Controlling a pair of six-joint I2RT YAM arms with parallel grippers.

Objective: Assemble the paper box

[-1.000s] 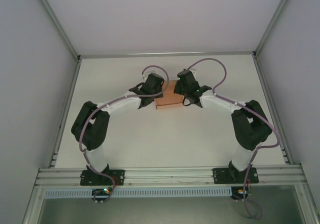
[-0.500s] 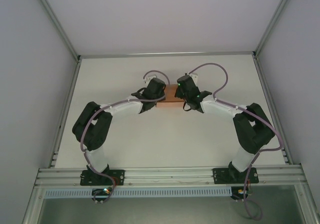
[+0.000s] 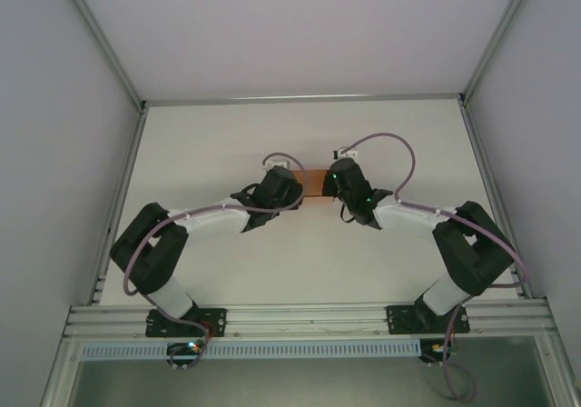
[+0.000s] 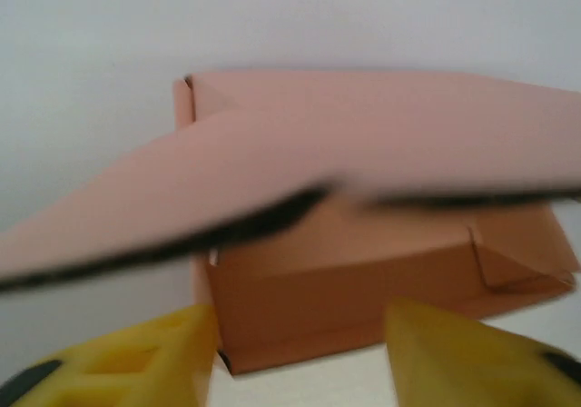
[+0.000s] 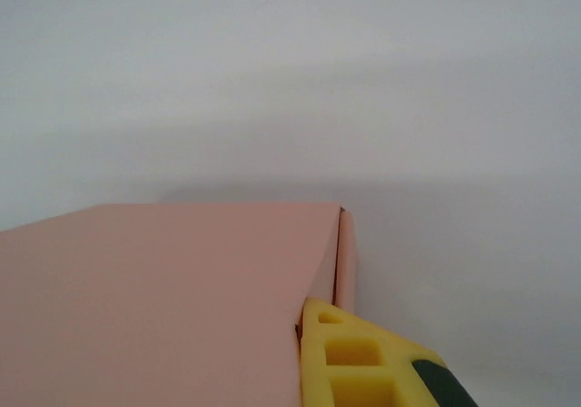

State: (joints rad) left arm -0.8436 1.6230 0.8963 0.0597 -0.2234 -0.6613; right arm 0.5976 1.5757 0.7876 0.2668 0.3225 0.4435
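The box [image 3: 313, 183] sits on the table [image 3: 227, 134] just to the 12 o'clock side of its centre, seen from above as a pink strip with its long axis running 9 to 3 o'clock, an end toward each gripper. The arms mirror each other: elbows folded out toward 8 and 4 o'clock, forearms reaching low and inward. The left gripper [image 3: 277, 189] is at the box's 9 o'clock end and the right gripper [image 3: 341, 180] at its 3 o'clock end. The left wrist view adds what the top view hides: a flap [image 4: 272, 180] lifted off the body and blurred across the frame, and a folded tab [image 4: 508, 262] at one end. The yellow fingers [image 4: 145, 357] are spread apart, near the front wall and gripping nothing. The right wrist view gives a flat pink panel [image 5: 154, 298] with one yellow finger [image 5: 359, 357] touching its corner. That gripper's fingers are pressed together; I cannot tell whether card is pinched between them.
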